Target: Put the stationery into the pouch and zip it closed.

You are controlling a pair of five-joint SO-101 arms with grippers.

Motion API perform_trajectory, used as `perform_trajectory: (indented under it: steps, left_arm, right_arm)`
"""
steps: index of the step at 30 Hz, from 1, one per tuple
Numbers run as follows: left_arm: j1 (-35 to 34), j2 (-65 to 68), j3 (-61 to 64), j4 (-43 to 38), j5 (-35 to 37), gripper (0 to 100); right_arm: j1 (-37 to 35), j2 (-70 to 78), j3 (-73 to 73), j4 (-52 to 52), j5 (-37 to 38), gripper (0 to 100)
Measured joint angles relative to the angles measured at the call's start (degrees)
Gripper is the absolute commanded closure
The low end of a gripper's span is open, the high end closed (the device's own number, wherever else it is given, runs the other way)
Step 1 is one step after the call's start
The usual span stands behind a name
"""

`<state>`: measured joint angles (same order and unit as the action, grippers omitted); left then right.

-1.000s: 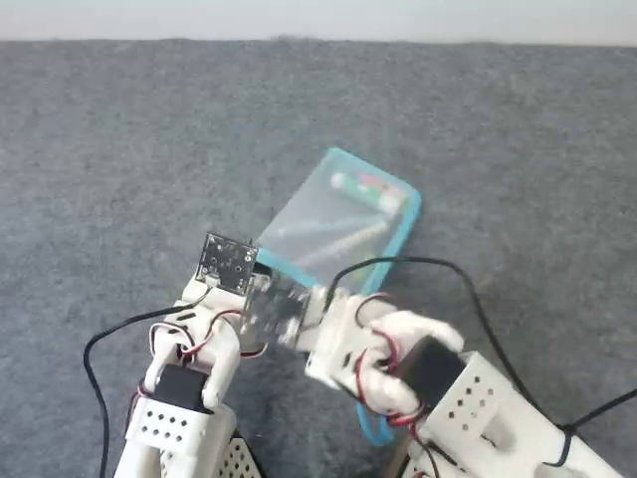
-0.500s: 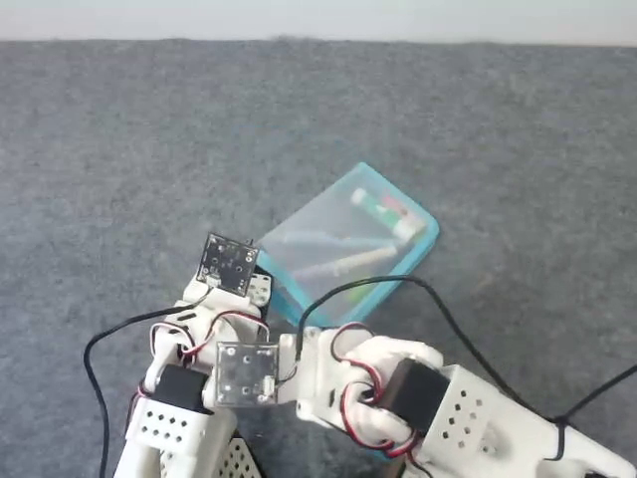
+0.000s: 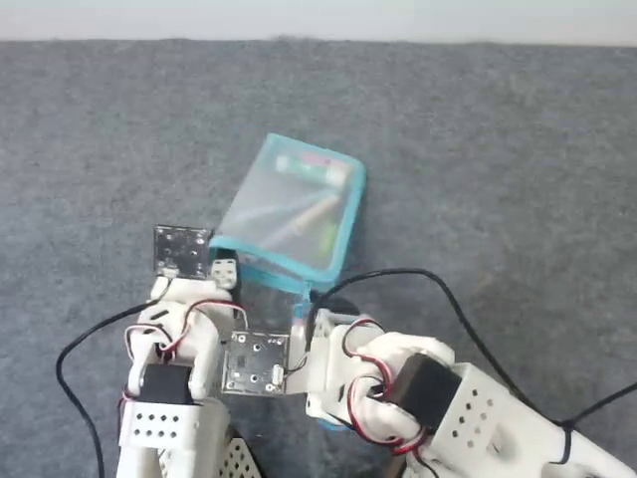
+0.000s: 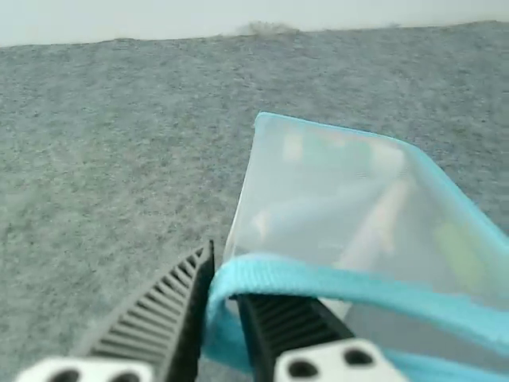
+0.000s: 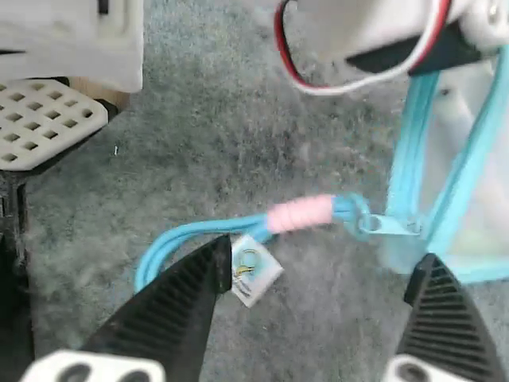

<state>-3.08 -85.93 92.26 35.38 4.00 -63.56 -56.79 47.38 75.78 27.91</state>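
Pouch [image 3: 345, 219] lies on our grey surface [image 3: 498, 139], stationery [image 3: 304, 211] showing through its clear wall (pens, we think). Our left tool [image 4: 219, 278] pinches its blue edge; our right tool [image 5: 322, 263] gapes wide over the zipper cord [image 5: 298, 213].

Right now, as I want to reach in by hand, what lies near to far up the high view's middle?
Right arm's wrist camera board → left gripper, shut on the pouch's near corner → pouch, stationery inside → bare grey table → pale strip beyond.
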Motion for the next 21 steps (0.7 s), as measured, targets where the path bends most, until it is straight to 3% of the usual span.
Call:
perform_trajectory:
  steps: [6,10,14,21]
  left_arm:
    - [-0.79,0.0,-0.09,0.0,0.35,99]
    - [-0.88,0.0,-0.09,0.0,0.35,99]
    - [-0.88,0.0,-0.09,0.0,0.35,99]
    - [-0.88,0.0,-0.09,0.0,0.35,99]
  right_arm:
    - [-5.89,-0.09,0.0,0.0,0.26,65.5]
    - [4.4,-0.09,0.09,-0.53,0.26,65.5]
    - [16.18,-0.09,4.04,-8.0,0.26,65.6]
    - [18.37,-0.09,9.14,-15.56,4.4,65.6]
